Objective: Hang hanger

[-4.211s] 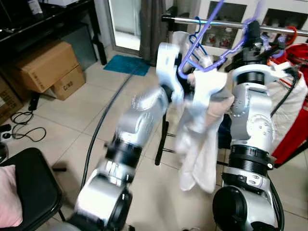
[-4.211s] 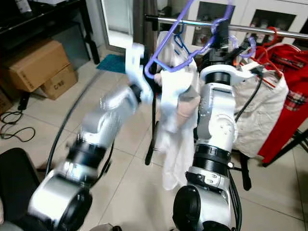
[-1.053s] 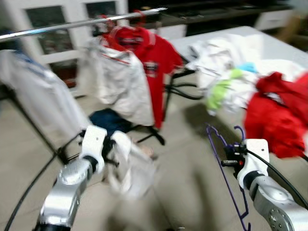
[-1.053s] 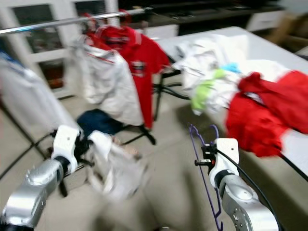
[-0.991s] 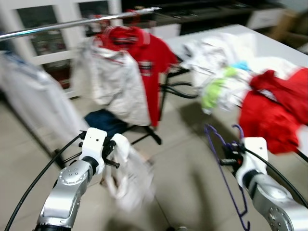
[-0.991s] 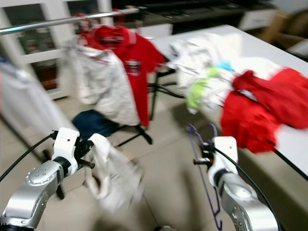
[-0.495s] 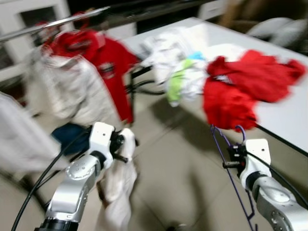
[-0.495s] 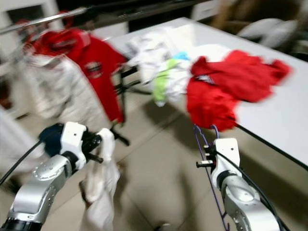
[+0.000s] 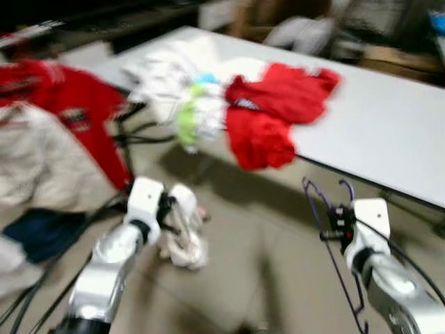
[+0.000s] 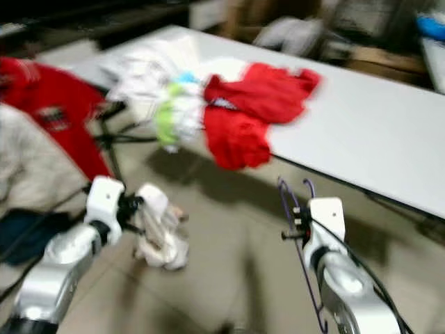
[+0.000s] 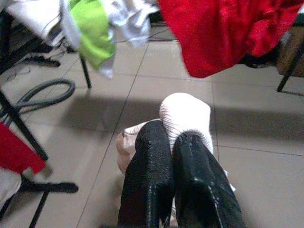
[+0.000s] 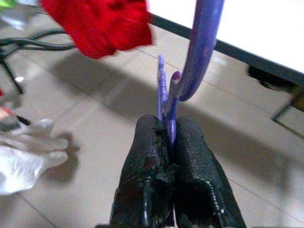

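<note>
Right hand (image 12: 170,142), clamped on the purple hanger (image 9: 332,254) at lower right, and left hand (image 11: 173,142), pinching a white cloth (image 9: 182,233) at lower left, face the clothes-strewn surface (image 9: 389,132); carrying stage, table needed next.

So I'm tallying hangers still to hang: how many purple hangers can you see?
1: a purple hanger pinched in the right gripper, held over the floor beside the white table. The clothes pile could hide others.
</note>
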You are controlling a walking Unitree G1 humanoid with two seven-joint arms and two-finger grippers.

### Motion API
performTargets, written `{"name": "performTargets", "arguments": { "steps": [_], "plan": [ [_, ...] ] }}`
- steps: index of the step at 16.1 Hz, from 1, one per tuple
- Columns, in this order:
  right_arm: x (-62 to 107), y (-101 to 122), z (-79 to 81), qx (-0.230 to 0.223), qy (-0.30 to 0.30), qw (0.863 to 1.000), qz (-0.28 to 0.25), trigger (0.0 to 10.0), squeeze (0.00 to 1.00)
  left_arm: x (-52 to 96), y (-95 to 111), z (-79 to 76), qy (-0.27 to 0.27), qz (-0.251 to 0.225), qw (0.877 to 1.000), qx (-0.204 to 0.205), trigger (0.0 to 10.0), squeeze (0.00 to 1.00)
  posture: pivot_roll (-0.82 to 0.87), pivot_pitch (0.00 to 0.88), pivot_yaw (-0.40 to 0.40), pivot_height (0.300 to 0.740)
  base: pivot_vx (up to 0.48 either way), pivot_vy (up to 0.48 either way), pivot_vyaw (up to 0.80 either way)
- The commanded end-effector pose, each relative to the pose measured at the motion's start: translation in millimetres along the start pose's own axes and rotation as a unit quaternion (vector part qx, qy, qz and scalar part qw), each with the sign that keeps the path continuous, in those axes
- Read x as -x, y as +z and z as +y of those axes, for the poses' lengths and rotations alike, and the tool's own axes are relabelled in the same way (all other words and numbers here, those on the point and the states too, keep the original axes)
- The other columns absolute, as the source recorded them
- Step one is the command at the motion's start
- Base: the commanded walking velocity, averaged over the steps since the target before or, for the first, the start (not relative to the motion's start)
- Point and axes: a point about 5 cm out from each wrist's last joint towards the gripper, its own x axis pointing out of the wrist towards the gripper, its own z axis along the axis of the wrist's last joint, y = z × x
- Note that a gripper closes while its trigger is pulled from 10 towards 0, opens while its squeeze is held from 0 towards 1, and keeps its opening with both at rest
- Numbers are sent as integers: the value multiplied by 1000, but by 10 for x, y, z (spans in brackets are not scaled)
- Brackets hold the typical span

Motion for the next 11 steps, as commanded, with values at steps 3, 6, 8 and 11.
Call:
{"name": "performTargets", "arguments": {
  "steps": [3, 6, 8, 11],
  "plan": [
    [-31, 72, -36, 14, -7, 1000, -17, 10000, 0, -78, 134, -40, -5, -28, 1000, -9, 10000, 0, -92, 0, 9, 740, 0, -420, -756],
    [-30, 83, -96, 22, -18, 999, -20, 10000, 0, -154, 209, -73, -7, -46, 999, 1, 10000, 0, -106, 0, 20, 740, 0, -430, -756],
    [-22, 82, -116, 22, -21, 999, -20, 10000, 0, -179, 229, -109, -14, -51, 999, 0, 10000, 0, -112, 0, 24, 740, 0, -429, -756],
    [-9, 150, -146, 36, -28, 998, -34, 10000, 0, -237, 310, -134, -8, -76, 997, 31, 10000, 0, -118, 0, 21, 740, 0, -141, -446]
  ]
}}
